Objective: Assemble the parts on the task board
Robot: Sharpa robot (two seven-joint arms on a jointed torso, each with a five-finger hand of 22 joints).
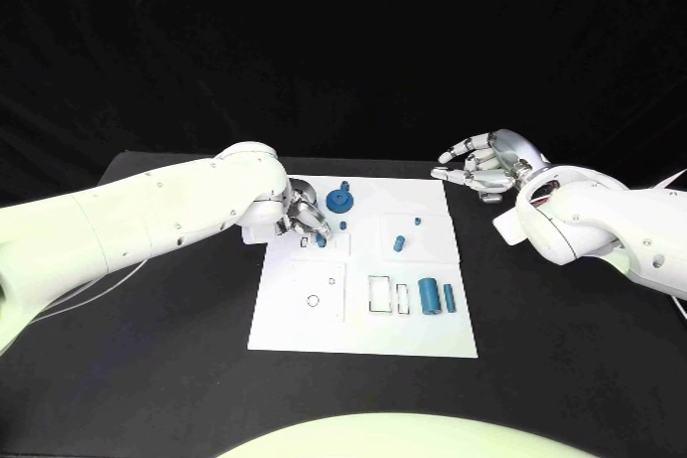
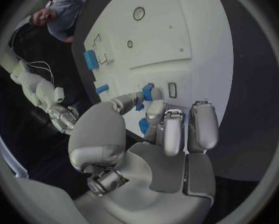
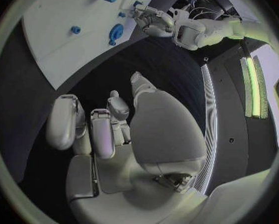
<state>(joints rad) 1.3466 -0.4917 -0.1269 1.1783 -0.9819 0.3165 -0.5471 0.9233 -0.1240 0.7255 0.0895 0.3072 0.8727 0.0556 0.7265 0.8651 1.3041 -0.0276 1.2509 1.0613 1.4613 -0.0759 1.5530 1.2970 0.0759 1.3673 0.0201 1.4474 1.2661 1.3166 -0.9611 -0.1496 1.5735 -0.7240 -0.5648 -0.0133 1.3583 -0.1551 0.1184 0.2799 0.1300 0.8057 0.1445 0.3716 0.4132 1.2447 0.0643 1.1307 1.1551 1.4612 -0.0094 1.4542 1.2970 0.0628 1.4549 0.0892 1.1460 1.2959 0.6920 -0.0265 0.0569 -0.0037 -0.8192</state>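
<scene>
At the middle of the black table lies the white task board, and most of the small blue parts on it look unassembled: a tall cylinder and a slimmer one lie side by side near the board's right edge, just beside an open rectangular slot; a short peg and a tiny stud sit further up, and a round gear-like piece stands near the far left corner. The left hand is down on the board's left side, just beside that gear, its fingers curled around a small blue piece; in the left wrist view the piece sits between the fingertips, close over a small slot, so the hand appears to be pinching it. I judge this to be an early insertion, with the cylinders, peg and the holes nearer the robot not yet dealt with. Off the board's far right corner the right hand hovers above the table, fingers loosely bent and apart, holding nothing.
</scene>
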